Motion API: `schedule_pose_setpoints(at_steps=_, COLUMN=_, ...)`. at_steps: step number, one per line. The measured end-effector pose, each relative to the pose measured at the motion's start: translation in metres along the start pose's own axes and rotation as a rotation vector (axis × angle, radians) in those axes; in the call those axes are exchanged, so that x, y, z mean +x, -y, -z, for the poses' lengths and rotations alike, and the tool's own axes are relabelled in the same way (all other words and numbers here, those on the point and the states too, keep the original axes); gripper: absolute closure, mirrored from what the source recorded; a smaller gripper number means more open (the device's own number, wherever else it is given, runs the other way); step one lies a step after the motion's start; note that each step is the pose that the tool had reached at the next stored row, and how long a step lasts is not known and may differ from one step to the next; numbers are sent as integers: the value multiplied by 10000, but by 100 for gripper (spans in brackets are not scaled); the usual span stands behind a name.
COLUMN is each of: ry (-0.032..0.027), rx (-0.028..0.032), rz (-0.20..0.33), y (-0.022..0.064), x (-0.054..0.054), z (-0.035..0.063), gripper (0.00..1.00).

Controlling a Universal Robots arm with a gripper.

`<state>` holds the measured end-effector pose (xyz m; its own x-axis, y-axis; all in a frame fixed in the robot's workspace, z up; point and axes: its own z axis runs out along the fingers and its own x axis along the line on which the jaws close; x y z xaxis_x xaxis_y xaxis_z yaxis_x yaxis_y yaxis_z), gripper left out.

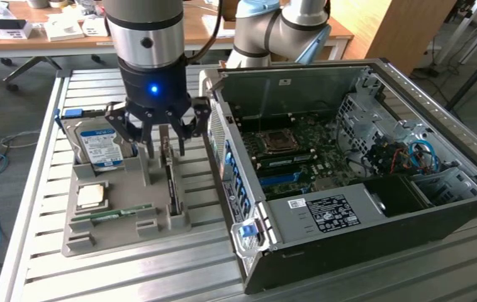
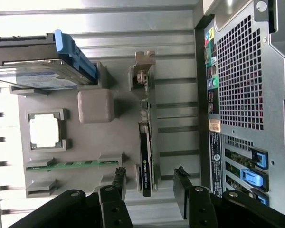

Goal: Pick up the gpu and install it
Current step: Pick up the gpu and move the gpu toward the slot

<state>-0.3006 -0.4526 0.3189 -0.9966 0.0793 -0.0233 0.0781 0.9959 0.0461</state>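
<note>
Hand (image 1: 163, 148) status: fingers spread wide, gripping nothing, pointing straight down from my upright arm. Below stands the gpu (image 1: 171, 182), a thin black circuit card with a pale metal bracket. It sits on edge in the grey moulded holder tray (image 1: 95, 242), lined up between my fingers and apparently clear of both. Step in hand, by my judgement: approach for pickup. A sound grasp requires both fingers square on the card's flat faces. Beyond, the open black computer case (image 1: 348, 189) lies on the slatted metal surface (image 1: 138, 277).
</note>
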Motion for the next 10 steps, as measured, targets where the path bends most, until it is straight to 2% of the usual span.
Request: schedule_pose_setpoints(at_steps=10, ry=0, rx=0, rz=0, y=1, x=1, z=-29, gripper=47)
